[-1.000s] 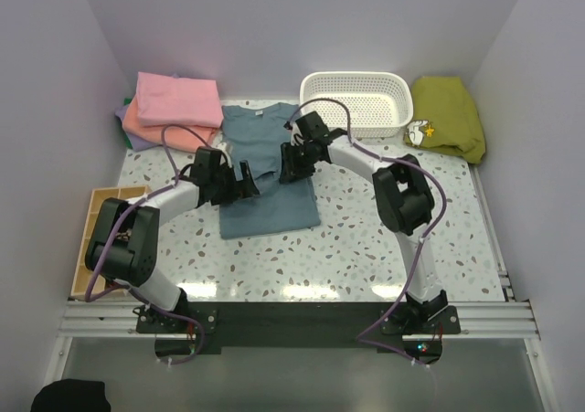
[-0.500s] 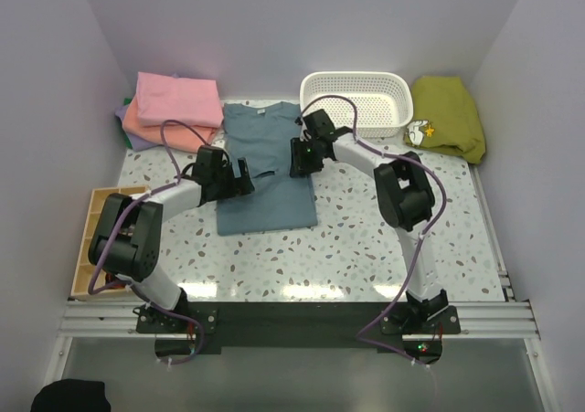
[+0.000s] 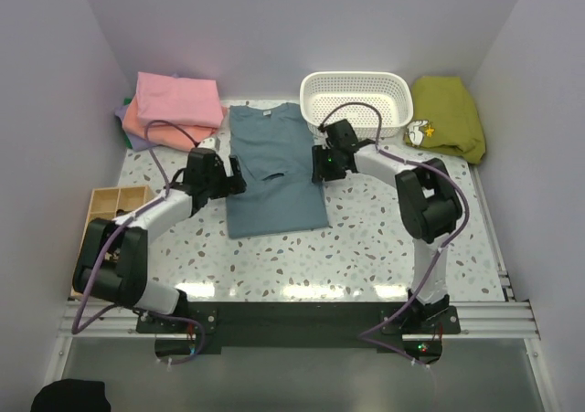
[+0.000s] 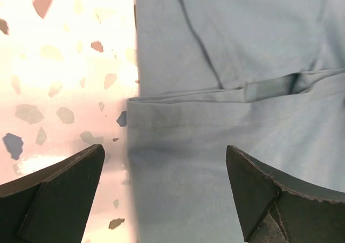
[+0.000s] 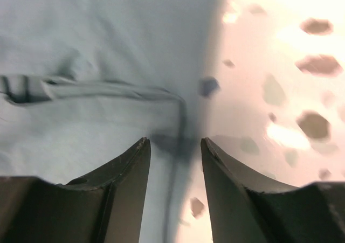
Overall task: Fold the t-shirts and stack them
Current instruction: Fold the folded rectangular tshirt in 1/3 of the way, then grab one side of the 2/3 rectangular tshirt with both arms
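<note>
2 side edges of the blue-grey t-shirt point(image 3: 274, 170), laid flat on the table point(image 3: 384, 238), are straddled | left tool point(image 3: 230, 176) spread wide, right tool point(image 3: 321, 163) narrowly parted, nothing gripped | likely positioned for pinching the next fold

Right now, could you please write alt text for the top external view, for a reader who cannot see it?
A blue-grey t-shirt lies partly folded on a speckled table, with the left gripper at its left edge and the right gripper at its right edge. Behind are a stack of folded shirts, a white basket and an olive garment.
</note>
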You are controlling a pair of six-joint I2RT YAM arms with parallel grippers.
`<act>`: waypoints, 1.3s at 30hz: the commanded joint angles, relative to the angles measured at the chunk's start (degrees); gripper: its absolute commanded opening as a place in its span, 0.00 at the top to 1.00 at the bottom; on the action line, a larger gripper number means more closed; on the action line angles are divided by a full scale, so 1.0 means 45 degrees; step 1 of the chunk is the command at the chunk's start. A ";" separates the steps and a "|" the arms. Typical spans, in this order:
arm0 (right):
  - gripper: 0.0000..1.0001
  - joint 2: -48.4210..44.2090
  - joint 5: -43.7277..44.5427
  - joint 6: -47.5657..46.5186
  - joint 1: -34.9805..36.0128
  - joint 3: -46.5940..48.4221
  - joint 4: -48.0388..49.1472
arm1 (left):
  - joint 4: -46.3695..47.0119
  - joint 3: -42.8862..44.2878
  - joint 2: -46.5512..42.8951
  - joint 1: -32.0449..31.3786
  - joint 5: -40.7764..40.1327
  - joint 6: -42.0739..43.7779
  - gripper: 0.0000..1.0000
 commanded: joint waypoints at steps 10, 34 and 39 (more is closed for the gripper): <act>0.46 -0.3119 -0.0795 -0.0187 -0.0182 -0.2822 -0.0680 | -0.0519 -0.2540 -0.3357 0.0069 0.0533 -0.0800 0.00; 0.42 -0.3453 -0.4759 0.2116 -0.0592 -0.7374 0.2033 | 0.3288 -0.7250 -0.4238 0.0069 0.4927 -0.2266 0.00; 0.43 -0.3140 -0.5426 0.2275 -0.0553 -0.7551 0.2231 | 0.3270 -0.7426 -0.4257 0.0069 0.5025 -0.2305 0.00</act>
